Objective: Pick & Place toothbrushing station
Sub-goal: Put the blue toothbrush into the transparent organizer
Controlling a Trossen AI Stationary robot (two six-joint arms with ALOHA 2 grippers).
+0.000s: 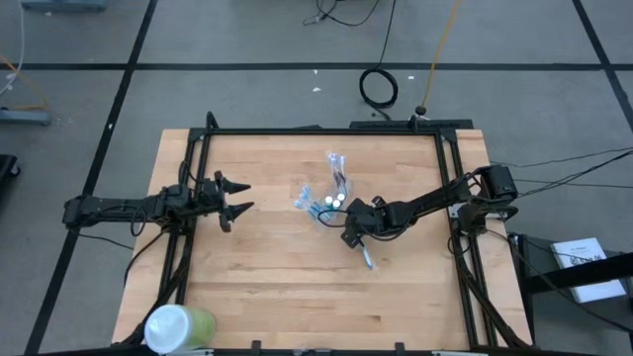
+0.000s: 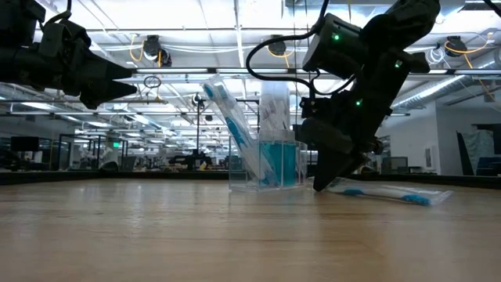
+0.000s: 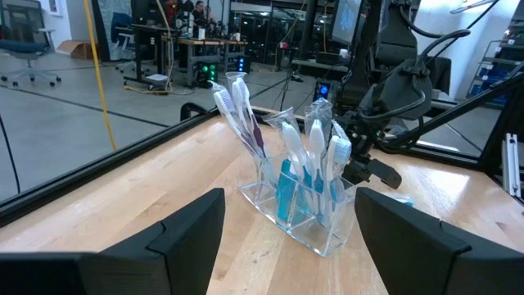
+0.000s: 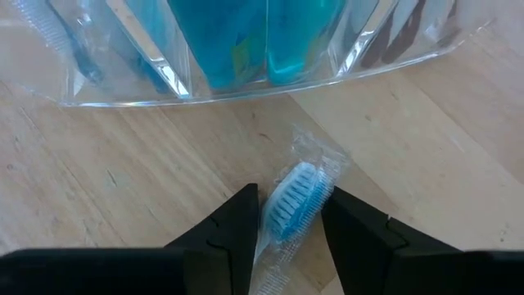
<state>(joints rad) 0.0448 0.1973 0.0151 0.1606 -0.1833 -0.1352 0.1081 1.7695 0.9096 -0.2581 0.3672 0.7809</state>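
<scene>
A clear plastic holder [image 1: 318,203] stands at the table's middle with slim blue-and-white toothbrushes [image 3: 237,106] and teal tubes [image 3: 286,192] upright in it. One wrapped toothbrush [image 1: 369,259] lies flat on the table, near side of the holder. My right gripper [image 1: 354,237] is down at the table beside the holder, closing on that toothbrush [image 4: 296,201]. My left gripper [image 1: 237,198] is open and empty, raised above the table to the left of the holder [image 3: 295,213]. My right gripper has the wrapped toothbrush's bristle head [image 4: 299,192] between its two fingers [image 4: 237,225], in the clear wrapper. The fingers come down steeply from above [image 2: 321,184] and lie across the brush. The brush lies flat on the table, its handle [image 2: 391,193] reaching away from the holder.
A green cup with a white lid [image 1: 178,326] lies at the table's near left corner. A black frame rail [image 1: 326,132] runs along the table's far edge and down both sides. Bare wood lies between my left gripper and the holder.
</scene>
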